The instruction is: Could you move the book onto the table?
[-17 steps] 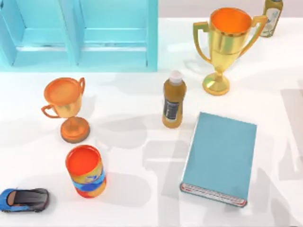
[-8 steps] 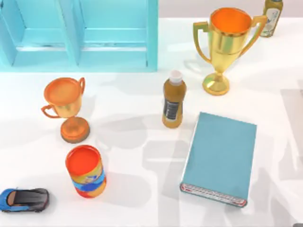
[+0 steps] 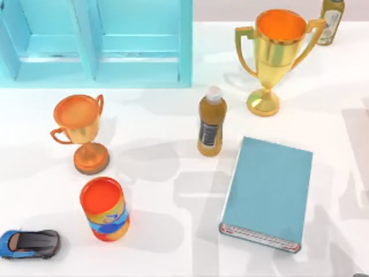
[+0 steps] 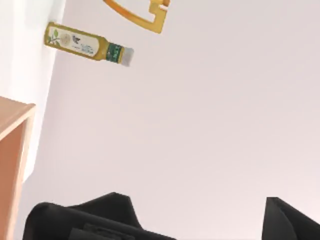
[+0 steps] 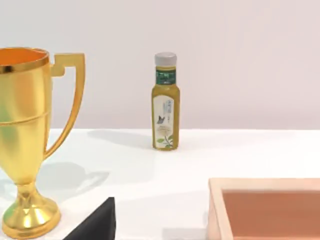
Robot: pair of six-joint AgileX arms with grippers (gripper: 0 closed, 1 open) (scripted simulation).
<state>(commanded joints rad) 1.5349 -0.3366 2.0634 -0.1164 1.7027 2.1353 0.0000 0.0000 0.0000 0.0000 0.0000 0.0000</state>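
The book [image 3: 268,190], a teal hardback with a red-patterned strip on its near end, lies flat on the white table [image 3: 161,190] at the right of centre, with nothing touching it. My left gripper [image 4: 192,212] is open: its two black fingers stand wide apart with nothing between them, against a plain wall. A black part of my right gripper [image 5: 97,222] shows beside the big gold trophy [image 5: 25,140].
A turquoise shelf unit [image 3: 98,43] stands at the back left. Around the book are a brown bottle [image 3: 211,122], the gold trophy [image 3: 275,55], a small orange trophy [image 3: 81,130], an orange can [image 3: 105,209], a toy car [image 3: 29,243] and a green bottle [image 3: 332,20]. A wooden box [image 5: 270,210] is near the right arm.
The book and the other objects have not moved. A thin dark sliver has appeared at the bottom right corner of the top view.
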